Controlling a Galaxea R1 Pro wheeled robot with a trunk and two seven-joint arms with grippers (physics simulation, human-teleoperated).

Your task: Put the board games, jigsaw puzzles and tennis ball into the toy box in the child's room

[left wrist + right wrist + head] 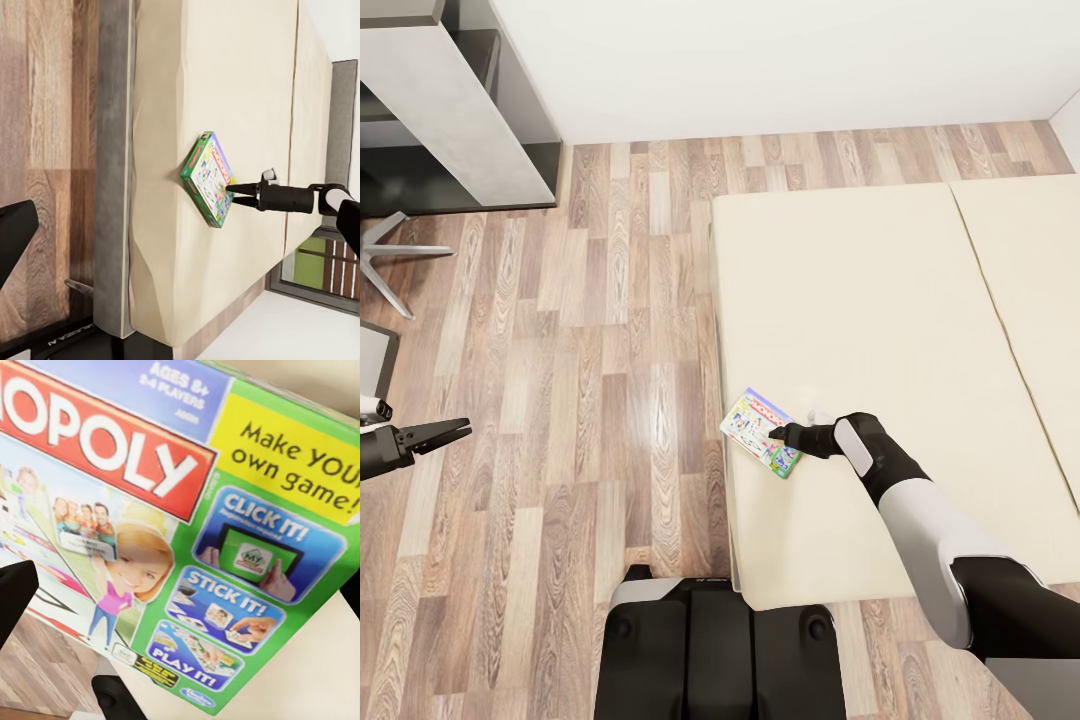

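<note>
The board game (150,525) runs off the right wrist picture, its red title cut to "OPOLY". From the head camera its lettering is too small to read. The bed (880,300) is cropped at the right edge, the table (450,110) at the left.

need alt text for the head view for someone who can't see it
The robot's right tool reaches onto a beige bed, its tips at the edge of a pale, green-edged board game lying near the mattress's edge. The left tool hovers over the wood floor on the left, with a grey shelving unit in the upper left corner.
</note>
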